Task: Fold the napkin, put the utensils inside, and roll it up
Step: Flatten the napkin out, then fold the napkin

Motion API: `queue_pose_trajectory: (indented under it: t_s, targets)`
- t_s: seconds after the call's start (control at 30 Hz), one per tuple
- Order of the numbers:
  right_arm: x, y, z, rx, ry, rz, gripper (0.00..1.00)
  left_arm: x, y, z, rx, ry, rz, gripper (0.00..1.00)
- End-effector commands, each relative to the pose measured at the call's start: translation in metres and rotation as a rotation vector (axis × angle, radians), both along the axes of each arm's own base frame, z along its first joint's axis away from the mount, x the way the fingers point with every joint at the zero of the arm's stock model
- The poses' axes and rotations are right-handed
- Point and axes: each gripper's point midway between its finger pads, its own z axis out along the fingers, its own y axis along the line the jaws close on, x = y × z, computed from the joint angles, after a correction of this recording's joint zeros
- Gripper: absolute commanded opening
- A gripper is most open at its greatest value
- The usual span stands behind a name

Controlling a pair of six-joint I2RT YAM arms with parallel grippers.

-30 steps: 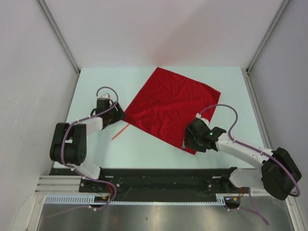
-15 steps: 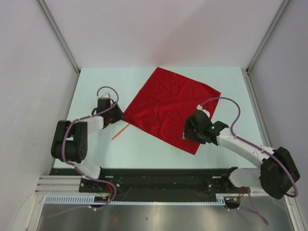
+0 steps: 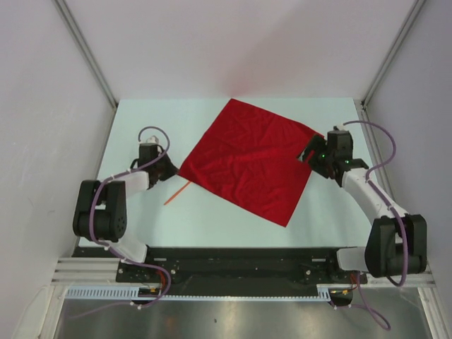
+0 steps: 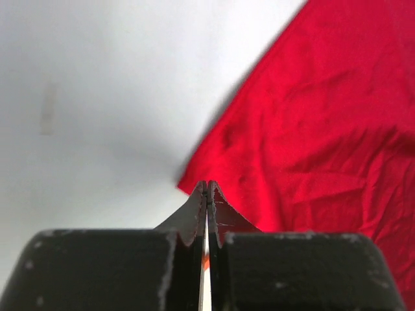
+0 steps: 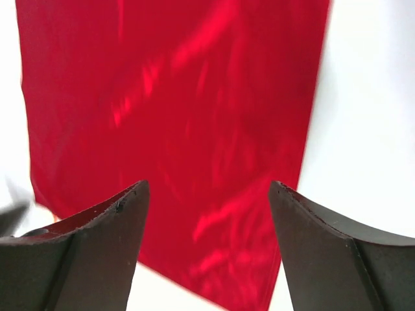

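Observation:
The red napkin [image 3: 247,159] lies spread flat like a diamond on the white table [image 3: 141,127]. My left gripper [image 3: 171,169] is at its left corner, jaws shut with the corner's edge caught at the tips [image 4: 206,186]. The napkin [image 4: 311,136] fills the right of the left wrist view. The orange utensil [image 3: 176,192] lies on the table just near of that corner; a sliver of it [image 4: 205,262] shows through the slit between the fingers. My right gripper [image 3: 311,152] hovers open over the napkin's right corner, with the cloth [image 5: 181,116] seen between its wide-apart fingers [image 5: 207,197].
White walls close the table in on the left, back and right [image 3: 85,63]. The black arm rail [image 3: 233,258] runs along the near edge. Bare table shows on the right of the right wrist view [image 5: 369,129].
The right arm swung from the napkin's near edge up to its right corner and opened a little wider. The left gripper closed at the left corner.

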Motion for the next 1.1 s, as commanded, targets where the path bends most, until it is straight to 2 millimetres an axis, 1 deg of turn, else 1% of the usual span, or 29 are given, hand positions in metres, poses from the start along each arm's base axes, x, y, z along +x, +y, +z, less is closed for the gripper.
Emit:
queue_pose_trajectory:
  t_s: [0.0,0.03,0.07,0.1,0.17,0.2,0.23,0.27,0.3,0.33,0.37,0.43,0.47,0.5,0.53,0.57,0.6,0.63,0.67,0.7,0.73,0.77,0.8,0.83,0.93,0.97,1.0,1.07]
  targets:
    - [0.051,-0.026,0.018,0.065,-0.123,-0.016,0.80,0.004,0.031,0.026,-0.003,-0.078,0.098,0.00]
    - [0.057,-0.030,0.015,0.075,-0.124,-0.023,0.80,0.004,0.039,0.023,-0.005,-0.071,0.119,0.00]
    - [0.071,-0.040,0.010,0.080,-0.130,-0.048,0.80,0.003,0.041,0.021,-0.008,-0.065,0.122,0.00]
    - [0.078,-0.044,0.005,0.086,-0.127,-0.060,0.80,0.002,0.045,0.017,-0.015,-0.055,0.133,0.00]
    - [0.094,-0.057,0.004,0.111,-0.153,-0.082,0.80,0.001,0.048,0.015,-0.024,-0.050,0.135,0.00]
    - [0.105,-0.063,-0.005,0.121,-0.136,-0.099,0.80,0.000,0.053,0.012,-0.029,-0.044,0.147,0.00]
    - [0.110,-0.070,-0.009,0.129,-0.130,-0.115,0.79,0.000,0.053,0.013,-0.038,-0.047,0.149,0.00]
    - [0.119,-0.074,-0.007,0.135,-0.154,-0.121,0.79,0.001,0.052,0.014,-0.044,-0.050,0.142,0.00]
    - [0.126,-0.078,-0.012,0.139,-0.152,-0.129,0.79,0.001,0.051,0.015,-0.047,-0.055,0.135,0.00]
    - [0.130,-0.082,-0.015,0.143,-0.155,-0.140,0.79,0.001,0.046,0.017,-0.056,-0.059,0.118,0.00]
    - [0.136,-0.092,-0.014,0.141,-0.173,-0.163,0.79,0.001,0.042,0.018,-0.065,-0.063,0.108,0.04]
    - [0.145,-0.102,-0.024,0.151,-0.167,-0.193,0.79,0.000,0.031,0.019,-0.072,-0.065,0.072,0.11]
    - [0.147,-0.112,-0.029,0.158,-0.164,-0.215,0.79,0.000,0.026,0.020,-0.076,-0.068,0.060,0.19]
    - [0.150,-0.116,-0.033,0.170,-0.164,-0.226,0.79,0.000,0.020,0.020,-0.076,-0.067,0.043,0.23]
    - [0.153,-0.117,-0.041,0.207,-0.151,-0.232,0.79,0.000,0.018,0.022,-0.079,-0.073,0.036,0.30]
    - [0.159,-0.119,-0.041,0.226,-0.175,-0.234,0.79,0.000,0.016,0.023,-0.081,-0.077,0.035,0.43]
    - [0.162,-0.123,-0.043,0.251,-0.180,-0.234,0.78,0.001,0.012,0.025,-0.088,-0.082,0.022,0.48]
    - [0.169,-0.126,-0.051,0.268,-0.186,-0.237,0.78,0.002,0.011,0.027,-0.095,-0.089,0.025,0.51]
    - [0.173,-0.127,-0.053,0.292,-0.185,-0.246,0.77,0.001,-0.002,0.028,-0.098,-0.090,-0.007,0.57]
    - [0.176,-0.126,-0.057,0.312,-0.180,-0.238,0.77,0.005,-0.004,0.032,-0.094,-0.100,-0.010,0.59]
    - [0.183,-0.126,-0.067,0.329,-0.169,-0.237,0.76,0.005,-0.008,0.033,-0.088,-0.098,-0.019,0.61]
    - [0.187,-0.124,-0.070,0.354,-0.163,-0.245,0.75,0.005,-0.013,0.034,-0.080,-0.098,-0.031,0.65]
    - [0.189,-0.120,-0.075,0.382,-0.155,-0.236,0.75,0.008,-0.016,0.039,-0.075,-0.109,-0.035,0.66]
    - [0.193,-0.120,-0.083,0.398,-0.156,-0.239,0.75,0.008,-0.017,0.040,-0.070,-0.109,-0.038,0.68]
    - [0.206,-0.120,-0.086,0.457,-0.175,-0.256,0.72,0.010,-0.020,0.047,-0.077,-0.119,-0.046,0.69]
    - [0.211,-0.118,-0.094,0.485,-0.164,-0.268,0.71,0.010,-0.021,0.052,-0.078,-0.128,-0.047,0.69]
    - [0.213,-0.117,-0.095,0.498,-0.163,-0.268,0.70,0.010,-0.021,0.054,-0.077,-0.133,-0.048,0.69]
    - [0.217,-0.115,-0.104,0.516,-0.150,-0.273,0.68,0.010,-0.022,0.061,-0.077,-0.146,-0.046,0.69]
